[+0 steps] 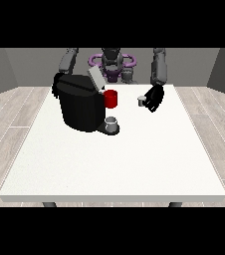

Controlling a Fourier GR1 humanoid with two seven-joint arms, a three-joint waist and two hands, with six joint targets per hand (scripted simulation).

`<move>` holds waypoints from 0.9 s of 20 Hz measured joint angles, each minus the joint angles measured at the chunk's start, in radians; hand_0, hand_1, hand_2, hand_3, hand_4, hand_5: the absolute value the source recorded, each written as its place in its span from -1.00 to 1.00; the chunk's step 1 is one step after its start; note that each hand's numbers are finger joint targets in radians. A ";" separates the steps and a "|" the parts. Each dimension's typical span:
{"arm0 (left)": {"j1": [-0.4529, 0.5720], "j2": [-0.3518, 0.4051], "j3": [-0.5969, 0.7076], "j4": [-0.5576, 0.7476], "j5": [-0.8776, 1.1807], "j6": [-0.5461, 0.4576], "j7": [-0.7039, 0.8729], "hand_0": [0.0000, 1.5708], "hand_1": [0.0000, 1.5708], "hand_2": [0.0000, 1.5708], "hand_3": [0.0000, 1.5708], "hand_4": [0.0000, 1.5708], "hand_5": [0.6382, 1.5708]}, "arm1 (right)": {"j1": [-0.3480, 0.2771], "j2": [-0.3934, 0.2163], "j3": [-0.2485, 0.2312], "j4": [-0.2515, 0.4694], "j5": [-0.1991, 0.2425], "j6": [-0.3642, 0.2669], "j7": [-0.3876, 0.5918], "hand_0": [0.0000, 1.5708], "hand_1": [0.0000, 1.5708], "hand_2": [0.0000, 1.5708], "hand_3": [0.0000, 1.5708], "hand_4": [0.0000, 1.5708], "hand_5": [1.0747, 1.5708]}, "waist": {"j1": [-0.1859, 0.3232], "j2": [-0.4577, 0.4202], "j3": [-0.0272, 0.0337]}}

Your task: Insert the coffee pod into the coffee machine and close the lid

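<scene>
The large white table fills the middle of the frame, and all the things stand in its upper part. At the upper left of the table stands the bulky black coffee machine. Its grey flat lid is raised and leans up and to the left. The hand at the view's left is mostly hidden behind the machine's top left corner, so I cannot tell how its fingers lie. On the machine's right side, near the top, there is a red round part. Below it, on the black base in front of the machine, stands a small grey cup; what is inside it cannot be seen.

To the right, apart from the machine, the small pale coffee pod is at the left edge of the hand at the view's right. This black hand touches the pod, with the fingers curled round it. The pod is still outside the machine.
</scene>
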 measured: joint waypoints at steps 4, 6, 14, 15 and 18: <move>-0.016 -0.024 0.017 0.018 0.010 -0.011 -0.019 0.82 0.82 0.81 0.65 -0.25 1.00 | 0.014 0.006 0.002 0.016 -0.002 -0.004 0.003 -1.00 -1.00 -1.00 -1.00 -0.60 1.00 | 0.005 -0.027 -0.0029; -0.024 -0.036 0.024 0.012 0.020 -0.030 -0.018 0.93 0.93 0.87 0.71 -0.25 1.00 | 0.020 0.001 -0.008 0.044 -0.009 0.004 -0.020 -1.00 -1.00 -1.00 -1.00 -0.62 1.00 | 0.018 -0.039 -0.0034; -0.096 -0.093 0.018 -0.076 0.044 -0.159 0.091 0.60 0.60 0.67 0.61 -0.27 1.00 | 0.019 -0.005 -0.035 0.165 -0.013 -0.003 -0.073 -1.00 -1.00 -1.00 -1.00 -0.64 1.00 | 0.065 -0.119 -0.0038; -0.101 -0.106 0.019 -0.088 0.044 -0.154 0.105 0.52 0.52 0.59 0.65 -0.27 1.00 | 0.018 -0.014 -0.040 0.174 -0.017 0.007 -0.079 -1.00 -1.00 -1.00 -1.00 -0.67 1.00 | 0.065 -0.123 -0.0036; -0.129 -0.110 0.045 -0.099 0.076 -0.198 0.129 0.86 0.86 0.87 0.81 -0.20 1.00 | 0.014 -0.013 -0.020 0.165 -0.001 -0.002 -0.050 -1.00 -1.00 -1.00 -1.00 -0.65 1.00 | 0.057 -0.145 -0.0040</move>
